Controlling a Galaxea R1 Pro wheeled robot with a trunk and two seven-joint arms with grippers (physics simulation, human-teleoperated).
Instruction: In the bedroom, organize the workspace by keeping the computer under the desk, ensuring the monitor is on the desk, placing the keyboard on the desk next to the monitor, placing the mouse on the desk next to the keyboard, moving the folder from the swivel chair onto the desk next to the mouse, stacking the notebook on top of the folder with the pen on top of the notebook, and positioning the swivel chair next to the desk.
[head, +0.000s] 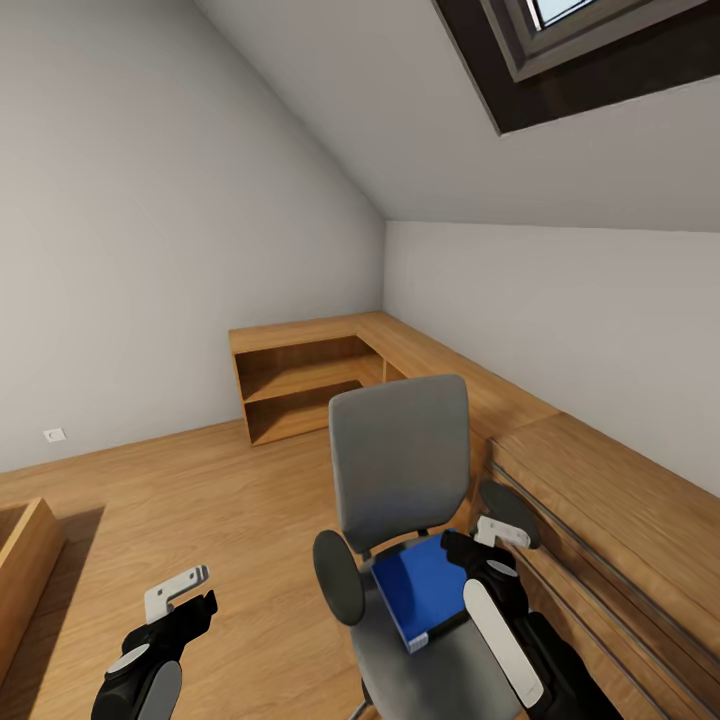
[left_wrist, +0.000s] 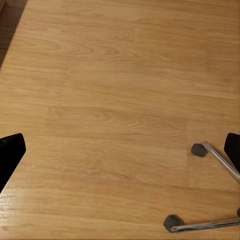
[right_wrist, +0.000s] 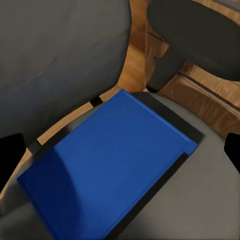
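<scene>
The folder (head: 420, 590) lies flat on the chair (head: 400, 470) seat, lower centre of the head view. The right gripper (head: 478, 548) hovers above it, fingers spread; the left gripper (head: 180, 592) hangs spread over bare floor (head: 200, 500).

Blue folder (head: 420, 588) flat on swivel chair (head: 400, 470) seat — right end effector (head: 478, 545) above it

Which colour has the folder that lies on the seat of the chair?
Bright blue. The folder shows best in the right wrist view, flat on the grey swivel chair seat.

Swivel chair (head: 400, 480) base cut off at 6 o'clock edge. Right gripper (head: 478, 545) hides folder (head: 420, 585) corner, approx. 5 o'clock.
</scene>
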